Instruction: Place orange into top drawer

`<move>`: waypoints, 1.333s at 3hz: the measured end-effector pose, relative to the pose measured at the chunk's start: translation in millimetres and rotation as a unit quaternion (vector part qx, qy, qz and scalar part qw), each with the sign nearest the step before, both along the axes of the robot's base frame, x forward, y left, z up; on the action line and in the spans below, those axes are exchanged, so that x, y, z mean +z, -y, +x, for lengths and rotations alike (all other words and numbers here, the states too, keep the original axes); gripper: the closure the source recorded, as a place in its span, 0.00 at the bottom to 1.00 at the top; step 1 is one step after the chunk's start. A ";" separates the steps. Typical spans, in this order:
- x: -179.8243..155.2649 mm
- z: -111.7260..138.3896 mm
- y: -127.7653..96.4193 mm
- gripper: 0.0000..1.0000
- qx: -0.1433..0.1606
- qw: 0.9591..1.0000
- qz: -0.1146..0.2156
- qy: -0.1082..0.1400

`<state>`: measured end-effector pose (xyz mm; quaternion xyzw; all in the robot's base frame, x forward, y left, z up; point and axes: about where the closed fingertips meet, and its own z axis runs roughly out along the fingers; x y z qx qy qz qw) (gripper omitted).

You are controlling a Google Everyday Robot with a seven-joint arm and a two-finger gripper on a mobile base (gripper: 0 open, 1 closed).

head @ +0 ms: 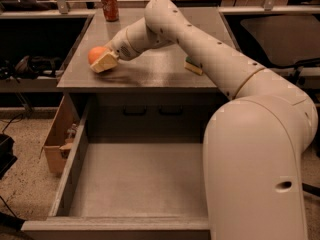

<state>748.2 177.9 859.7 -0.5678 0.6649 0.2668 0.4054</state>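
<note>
The orange (95,53) sits on the grey cabinet top (150,69) near its front left corner. My gripper (103,62) is down at the orange, its cream tip pressed against the fruit's front right side and hiding part of it. The arm reaches in from the right across the cabinet top. The top drawer (140,179) is pulled wide open below the cabinet front. It is grey, deep, and holds nothing.
A red soda can (109,4) stands at the back left of the cabinet top. A green and yellow sponge (193,66) lies just in front of the arm. A recessed panel with two dark handles (152,111) sits behind the drawer. A cardboard box (57,144) stands on the floor left.
</note>
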 end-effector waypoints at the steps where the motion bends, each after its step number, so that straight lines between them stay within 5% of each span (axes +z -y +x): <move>1: 0.0 0.0 0.0 0.85 0.000 1.000 0.000 0.000; 2: 18.2 -15.8 4.4 1.00 0.029 0.999 -0.017 0.008; 3: 70.8 -75.8 53.6 1.00 0.048 0.995 -0.083 0.037; 4: 85.1 -132.7 113.0 1.00 0.017 0.990 -0.133 0.041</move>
